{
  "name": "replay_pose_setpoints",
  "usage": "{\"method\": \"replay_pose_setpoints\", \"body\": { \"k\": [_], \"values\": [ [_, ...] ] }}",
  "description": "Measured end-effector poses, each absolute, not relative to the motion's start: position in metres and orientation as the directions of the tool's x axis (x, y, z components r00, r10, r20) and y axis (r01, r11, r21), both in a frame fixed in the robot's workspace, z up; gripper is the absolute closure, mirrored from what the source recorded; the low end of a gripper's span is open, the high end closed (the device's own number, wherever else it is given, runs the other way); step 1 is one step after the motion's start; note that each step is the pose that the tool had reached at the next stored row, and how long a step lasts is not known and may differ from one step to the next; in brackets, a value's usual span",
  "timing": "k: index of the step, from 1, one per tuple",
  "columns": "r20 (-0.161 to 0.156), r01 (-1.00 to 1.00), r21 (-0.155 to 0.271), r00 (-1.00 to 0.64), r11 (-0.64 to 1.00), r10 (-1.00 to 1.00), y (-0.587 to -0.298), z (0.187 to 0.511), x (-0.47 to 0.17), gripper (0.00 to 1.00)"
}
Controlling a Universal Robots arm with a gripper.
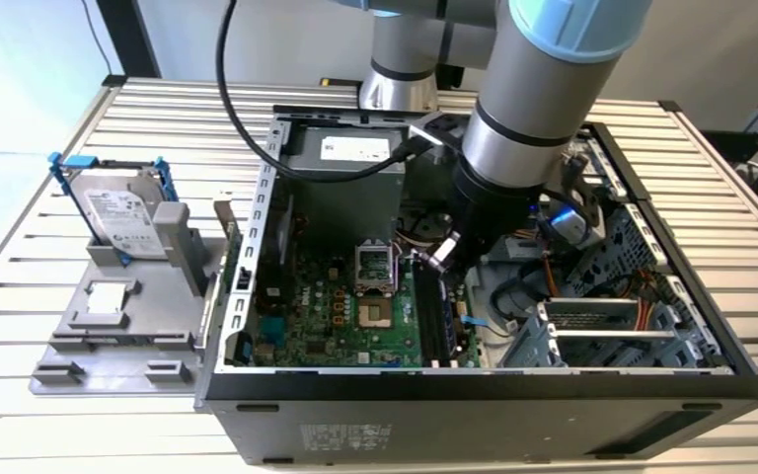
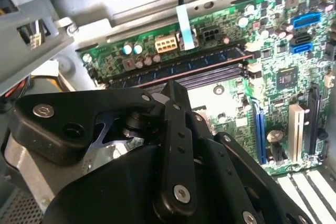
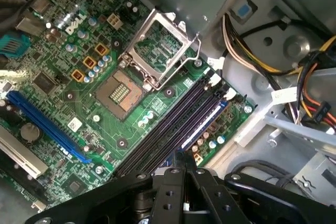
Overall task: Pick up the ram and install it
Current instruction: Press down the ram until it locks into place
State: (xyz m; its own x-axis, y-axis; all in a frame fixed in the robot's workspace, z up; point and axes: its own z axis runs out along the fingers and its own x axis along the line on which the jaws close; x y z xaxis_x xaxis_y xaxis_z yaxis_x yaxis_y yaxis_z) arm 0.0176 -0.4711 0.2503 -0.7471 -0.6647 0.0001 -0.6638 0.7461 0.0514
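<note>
Ram (image 3: 202,127) appears already stood in a motherboard (image 1: 327,326) slot; whether it is latched cannot be told. From the exterior view's left: the grey tray (image 1: 63,370) holds a hard drive (image 1: 122,217) and a small chip (image 1: 110,293). The open case (image 1: 485,395) holds the board. The gripper (image 1: 440,259), fingers drawn together, sits just over the stick's end.

From my remote seat, the gripper (image 1: 442,259) fingertips are hidden behind its own black linkage in both wrist views. The ram (image 3: 202,124) stands in one of the slots (image 3: 173,124) just beyond the claw.
</note>
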Motion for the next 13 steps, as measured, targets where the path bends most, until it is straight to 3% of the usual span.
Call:
{"method": "replay_pose_setpoints", "body": {
  "k": [13],
  "values": [
    [-0.036,-0.784,0.036,-0.621,0.620,-0.783,-0.4710,0.2483,0.0177,1.00]
  ]
}}
